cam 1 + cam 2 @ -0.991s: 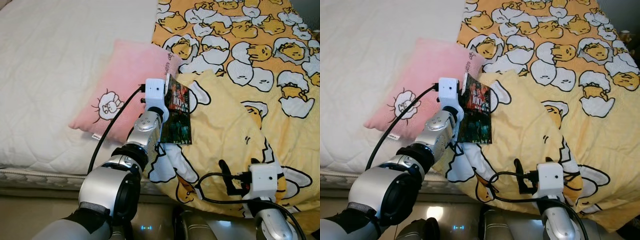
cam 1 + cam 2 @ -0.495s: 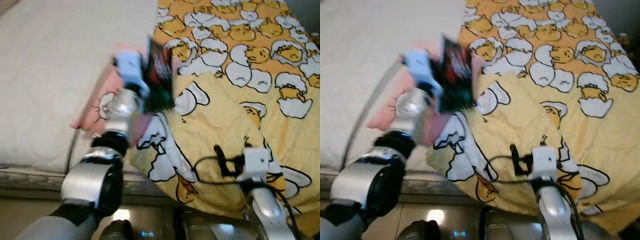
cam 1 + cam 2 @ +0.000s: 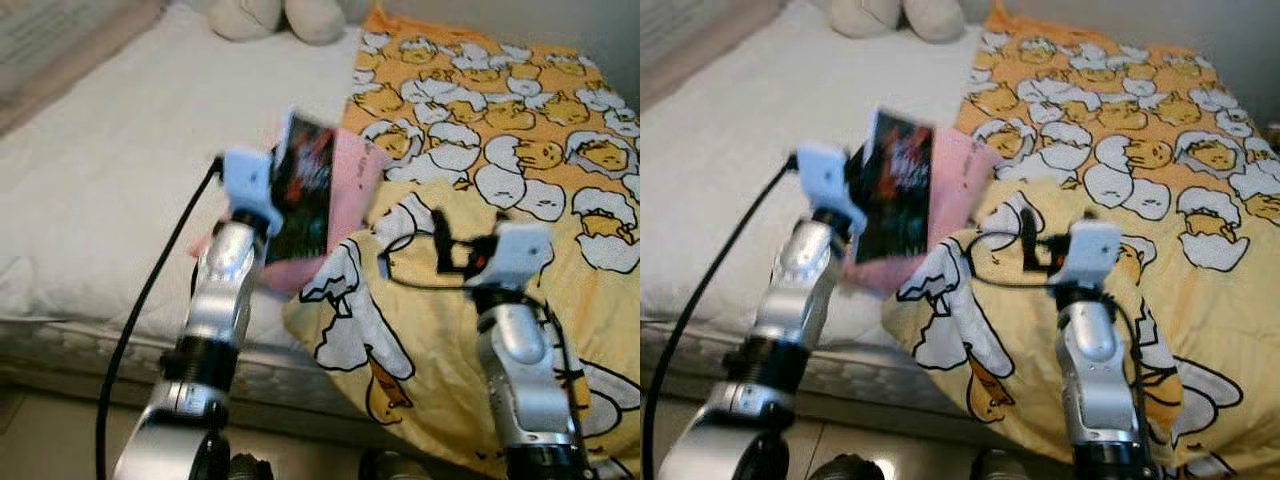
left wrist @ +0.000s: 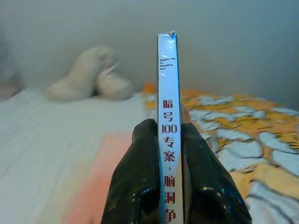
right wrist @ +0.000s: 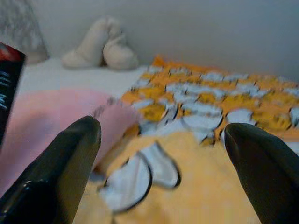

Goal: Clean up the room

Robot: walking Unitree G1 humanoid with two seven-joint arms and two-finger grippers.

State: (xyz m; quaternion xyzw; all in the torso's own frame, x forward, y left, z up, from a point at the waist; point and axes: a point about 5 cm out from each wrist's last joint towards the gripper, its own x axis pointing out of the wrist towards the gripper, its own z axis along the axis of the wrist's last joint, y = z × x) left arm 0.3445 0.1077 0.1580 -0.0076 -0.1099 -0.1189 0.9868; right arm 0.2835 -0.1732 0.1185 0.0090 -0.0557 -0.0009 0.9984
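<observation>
The left gripper [image 4: 170,154] has a book [image 3: 300,190] pinched tight between its two black fingers [image 4: 140,172], clamped across the spine near the middle, so the book stands upright and clear of the bed, above the pink pillow [image 3: 350,190] that lies near the front edge of the mattress [image 3: 100,200]. The spine [image 4: 169,93] carries red printed characters and the dark glossy cover faces the yellow egg-patterned duvet [image 3: 520,150] spread over the right half of the bed. The right gripper [image 5: 163,154] hovers above the bunched front fold of that duvet with its fingers spread wide and nothing between them. A pale stuffed toy [image 3: 280,15] sits at the head of the bed by the wall. The book looks like a slim paperback: light and fairly stiff along the spine, though the slick cover could slide if the squeeze slackens, and held at one end it may swing or droop when the arm moves fast. A grip across the spine, near the middle, seems the steadiest hold. It appears to be headed off the bed to a proper place.
</observation>
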